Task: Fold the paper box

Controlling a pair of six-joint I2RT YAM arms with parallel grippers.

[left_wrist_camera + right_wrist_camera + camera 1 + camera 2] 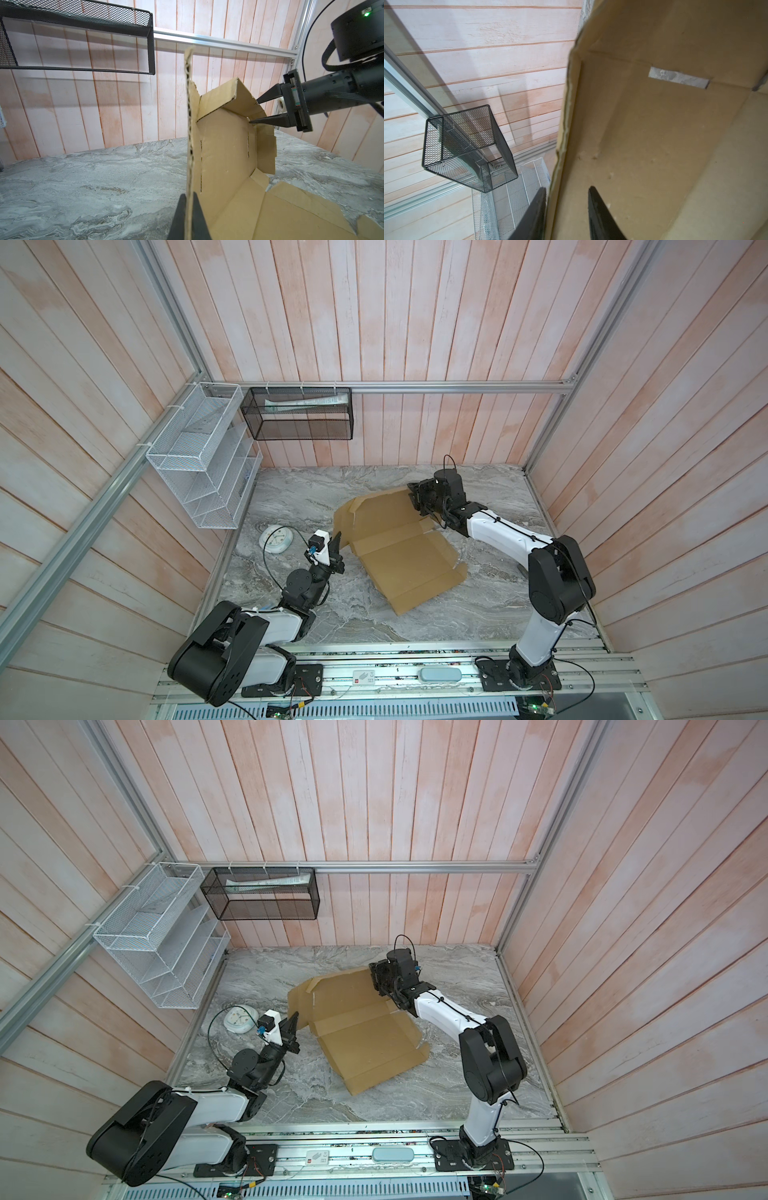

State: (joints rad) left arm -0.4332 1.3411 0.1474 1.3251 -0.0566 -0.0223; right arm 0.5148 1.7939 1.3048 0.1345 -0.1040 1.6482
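Marbled grey tabletop [457,614] bears the half-raised paper box [403,560] at its middle, one side flap pinched tight by the left gripper [188,199], while the right gripper [566,189] straddles the far wall, jaws apart, where a skewed squeeze could crumple the cardboard.

The paper box [401,556] lies partly opened on the grey marbled tabletop [490,605], its near panel flat and its far panels tipped up. At the box's left flap the left gripper [337,540] meets the cardboard edge, its jaws drawn into one thin dark wedge. The right gripper [417,502] sits against the raised edge at the box's far right corner; its jaws stand apart. Left of the box, apart from it, lies a round white object [276,538]. Beyond the box, a black mesh basket [297,414] and a white wire rack [199,456] hang on the walls.
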